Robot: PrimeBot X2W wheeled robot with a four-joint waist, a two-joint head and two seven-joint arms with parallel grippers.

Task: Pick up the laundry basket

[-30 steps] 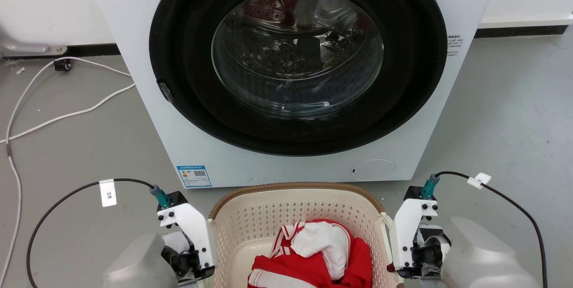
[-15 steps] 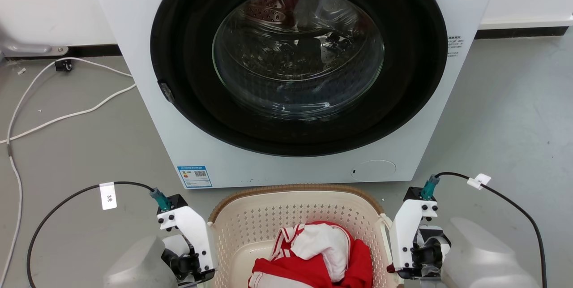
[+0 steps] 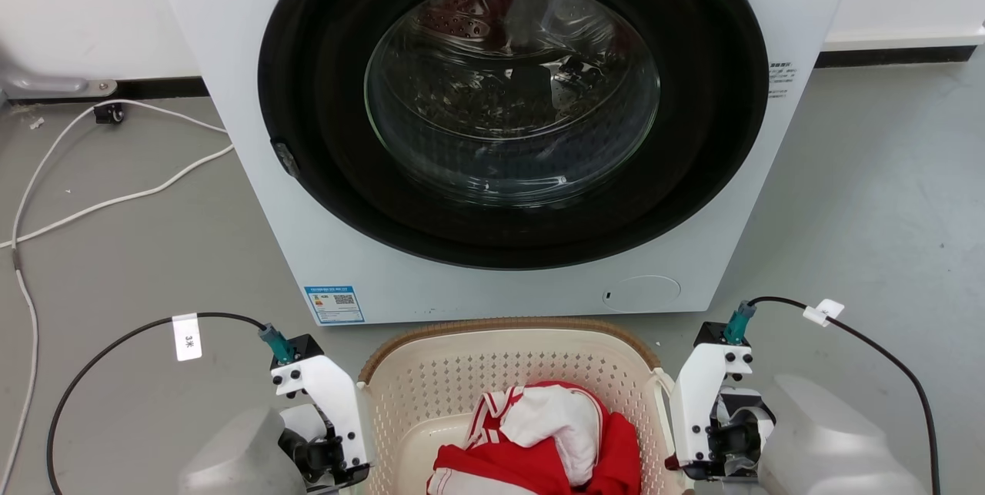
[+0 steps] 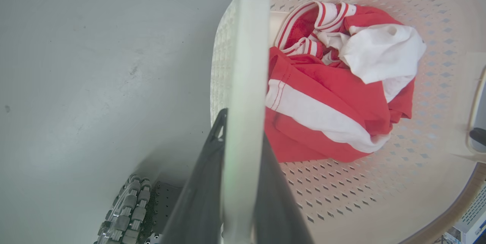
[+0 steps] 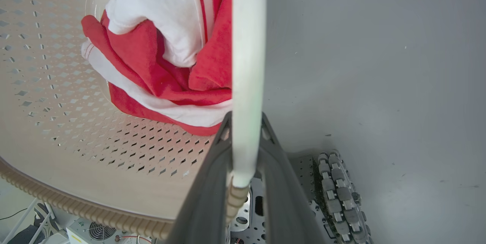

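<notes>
Cream laundry basket point(image 3: 508, 372) low in the middle, just in front of the washing machine point(image 3: 492, 133), red and white clothes point(image 3: 539, 441) inside, left claw point(image 4: 243, 130) pinching its white left handle point(image 4: 246, 46), right claw point(image 5: 245, 117) pinching the right handle point(image 5: 246, 46)

We get bright, even, diffuse room light in all three views, and shadows stay soft: a faint one lies on the grey floor point(image 3: 777, 249) along the right edge of the white washing machine point(image 3: 477, 291). Its round glass door point(image 3: 512, 91) carries broken reflections and small glints. In both wrist views the white handle point(image 4: 245, 84) of the cream perforated plastic laundry basket point(image 4: 379, 183) sits close and blurred. The dark fingers point(image 4: 201, 198) look soft, and shapes bend toward the edges.
</notes>
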